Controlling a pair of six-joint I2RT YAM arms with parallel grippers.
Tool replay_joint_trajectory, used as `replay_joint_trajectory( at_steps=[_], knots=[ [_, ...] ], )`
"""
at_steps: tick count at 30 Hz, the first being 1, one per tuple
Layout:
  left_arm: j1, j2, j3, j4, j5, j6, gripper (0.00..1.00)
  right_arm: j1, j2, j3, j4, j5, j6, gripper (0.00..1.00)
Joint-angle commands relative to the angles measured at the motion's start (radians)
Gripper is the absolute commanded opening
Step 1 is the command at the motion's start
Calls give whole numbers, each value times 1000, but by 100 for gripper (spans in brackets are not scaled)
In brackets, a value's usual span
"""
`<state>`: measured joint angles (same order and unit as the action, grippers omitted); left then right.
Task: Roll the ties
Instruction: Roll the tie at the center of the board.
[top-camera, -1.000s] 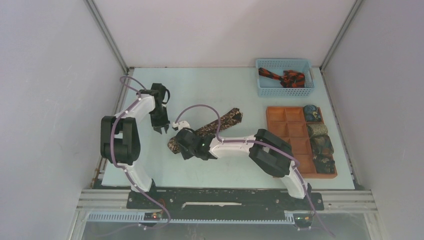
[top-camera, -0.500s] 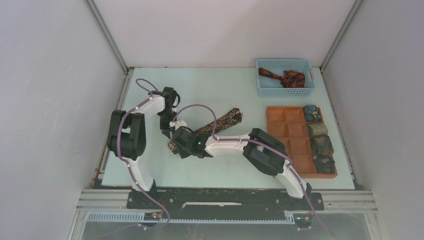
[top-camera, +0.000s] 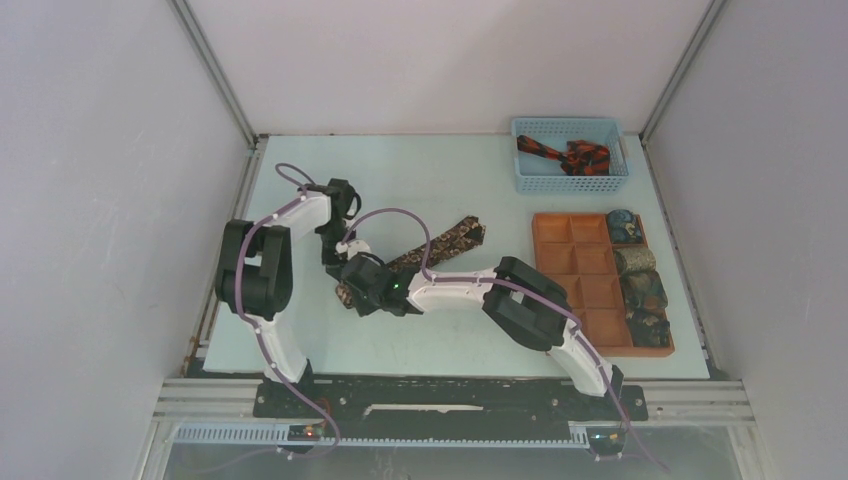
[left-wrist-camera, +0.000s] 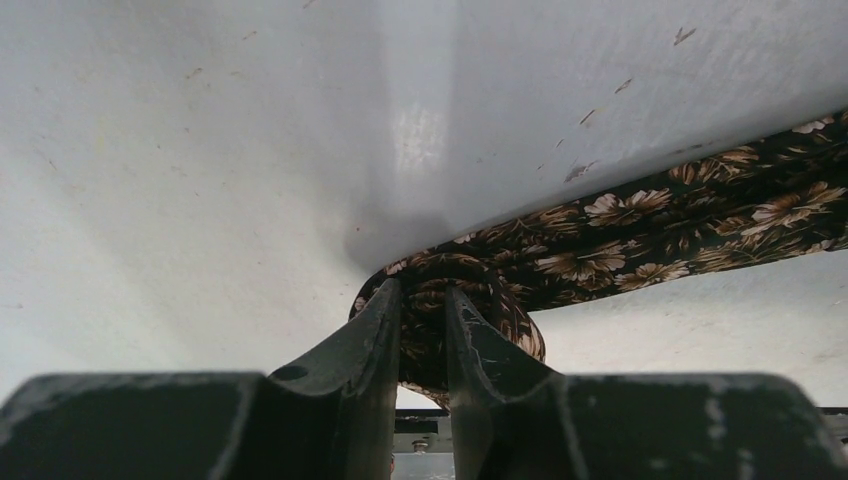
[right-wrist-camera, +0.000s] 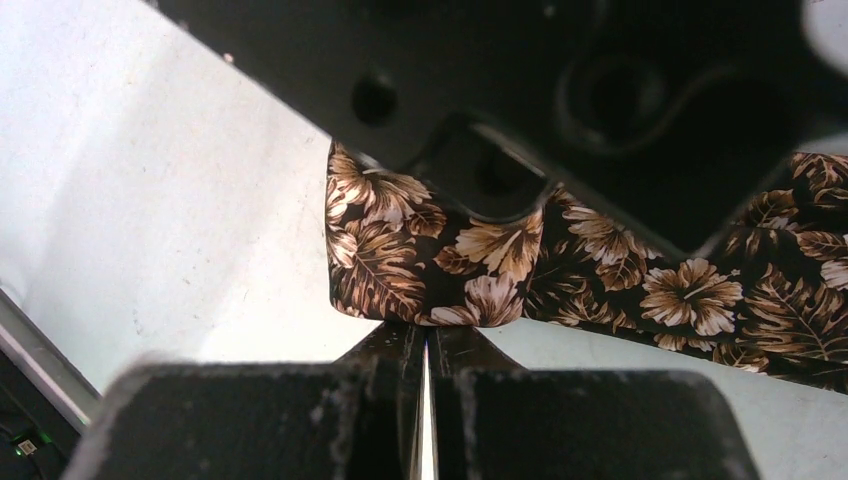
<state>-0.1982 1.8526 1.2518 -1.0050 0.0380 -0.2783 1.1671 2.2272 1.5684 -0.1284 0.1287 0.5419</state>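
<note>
Left hand (left-wrist-camera: 422, 292): you have its fingers drawn in close on the rolled end of the brown floral tie (left-wrist-camera: 640, 235), with no fabric pinched between them. Your right hand (right-wrist-camera: 427, 335) is fully closed, tips at the roll's edge, holding nothing that shows. The tie's unrolled length lies flat on the bench (top-camera: 430, 170), running up and right from the roll. Four rolled ties (top-camera: 640, 290) fill the right column of the orange-brown tray (top-camera: 575, 262). A black and red-orange tie (top-camera: 565, 155) lies in the blue basket (top-camera: 570, 183).
</note>
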Motion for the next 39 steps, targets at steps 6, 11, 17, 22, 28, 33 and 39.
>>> replay_joint_trajectory(
  at_steps=[6,11,17,22,28,33,39],
  knots=[
    [-7,-28,129,-75,-118,-15,34,11,-112,-41,-16,38,-53,0],
    [13,-88,181,-77,-211,-40,49,5,-258,-96,-43,36,-97,0],
    [65,-288,82,-7,-269,-110,63,-47,-340,-88,-72,-88,-107,0],
    [69,-533,-111,102,-301,-247,64,-118,-283,-9,-79,-310,-87,0],
    [69,-751,-343,179,-230,-342,62,-202,-163,117,-108,-542,-44,2],
    [67,-904,-499,240,-180,-445,64,-214,-69,209,-146,-615,-43,3],
    [66,-1007,-588,261,-179,-492,67,-217,40,315,-188,-661,-30,2]
  ],
)
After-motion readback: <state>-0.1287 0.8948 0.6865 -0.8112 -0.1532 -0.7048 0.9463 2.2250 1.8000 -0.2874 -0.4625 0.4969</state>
